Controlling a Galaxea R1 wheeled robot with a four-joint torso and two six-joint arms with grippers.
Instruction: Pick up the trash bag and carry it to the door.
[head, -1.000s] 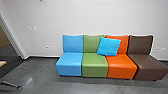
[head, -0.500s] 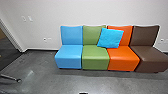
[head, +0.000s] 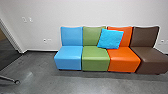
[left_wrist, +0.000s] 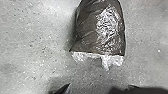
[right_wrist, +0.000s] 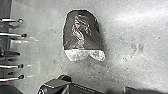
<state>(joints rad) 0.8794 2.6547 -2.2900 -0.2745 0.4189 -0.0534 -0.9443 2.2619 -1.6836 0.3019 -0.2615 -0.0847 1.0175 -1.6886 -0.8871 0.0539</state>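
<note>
1. Trash bag (left_wrist: 87, 27), of shiny dark brown plastic with crumpled whitish plastic (left_wrist: 110, 60) along one end, is on the grey speckled floor (left_wrist: 32, 45). Both wrist views show it. Its place relative to the row of seats I cannot tell.
2. Left gripper (left_wrist: 100, 86) is near the bag; bare floor lies between them. Whether it is released or clenched, I cannot tell.
3. Right gripper (right_wrist: 97, 87) is also apart from the bag. Its state, released or clenched, I cannot tell too.
4. In the right wrist view, thin metal legs with dark ends (right_wrist: 12, 34) are well apart from the bag.
5. The landmark is a row of four joined, armless seats (head: 96, 62): light blue, green, orange and brown.
6. On this row, a bright blue square cushion (head: 110, 38) leans across the green and orange backs.
7. Behind the row is a plain whitish wall (head: 95, 12). To the left of the row is a pale frame (head: 12, 37) beside a dark opening.
</note>
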